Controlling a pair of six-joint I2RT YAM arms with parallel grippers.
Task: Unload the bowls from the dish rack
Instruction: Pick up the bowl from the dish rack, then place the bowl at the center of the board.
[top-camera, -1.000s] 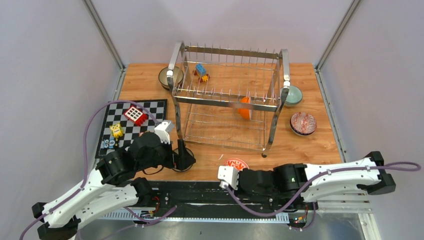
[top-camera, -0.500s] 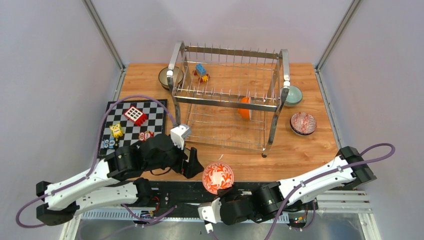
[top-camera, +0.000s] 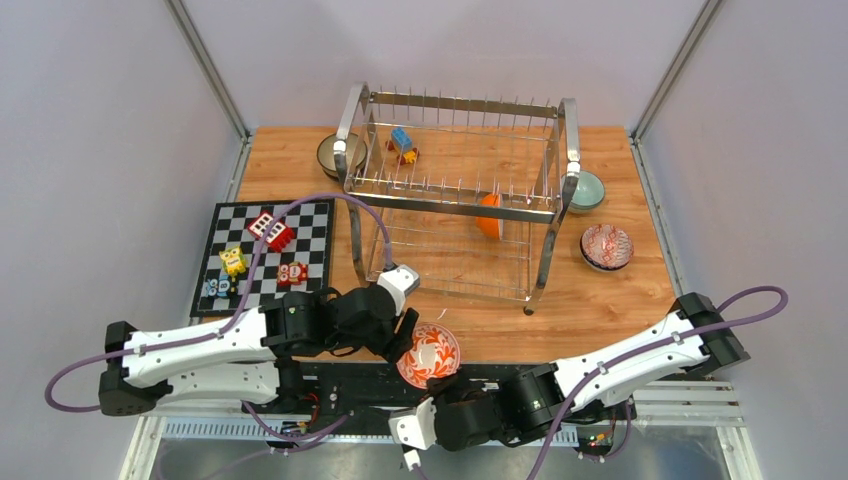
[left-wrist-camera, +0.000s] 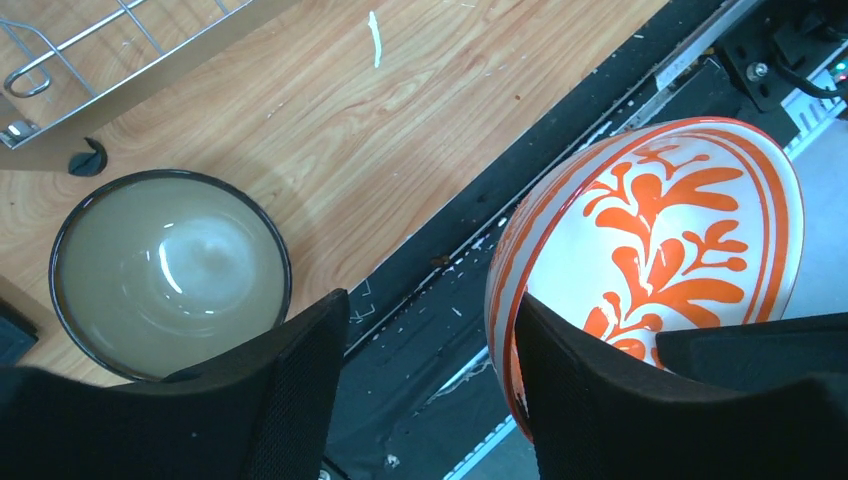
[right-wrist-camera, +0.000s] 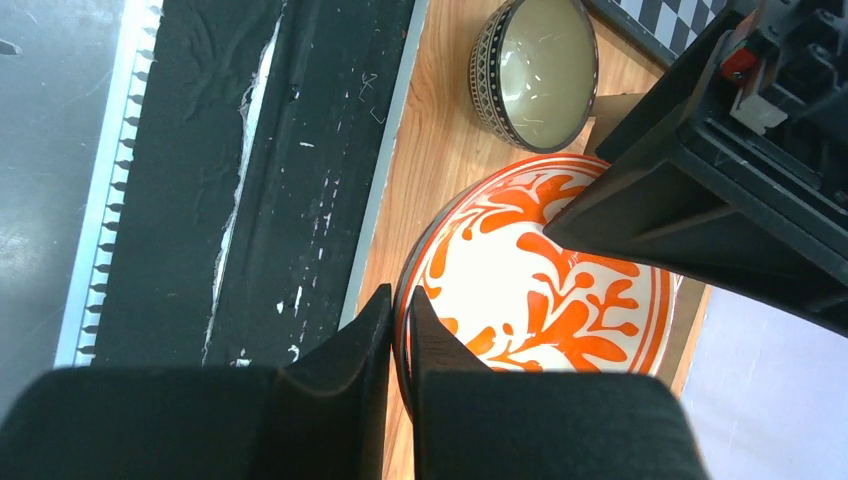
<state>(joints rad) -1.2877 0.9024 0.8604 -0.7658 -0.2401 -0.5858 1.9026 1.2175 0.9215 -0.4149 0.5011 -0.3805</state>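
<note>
Right jaws pinching orange-white bowl (top-camera: 430, 353), wooden tabletop (top-camera: 600, 300), pale grey walls (top-camera: 100, 120)

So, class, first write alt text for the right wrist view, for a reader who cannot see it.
The right tool pinches the rim of an orange-and-white bowl, while the left tool reaches across it from the upper right. A dark patterned bowl stands on the wooden table beyond.

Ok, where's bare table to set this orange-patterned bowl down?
Bare wood in front of the rack, between the red bowl and the near edge, should take the orange bowl. Crowded on the left: checkered board, dark-rimmed bowl.
</note>
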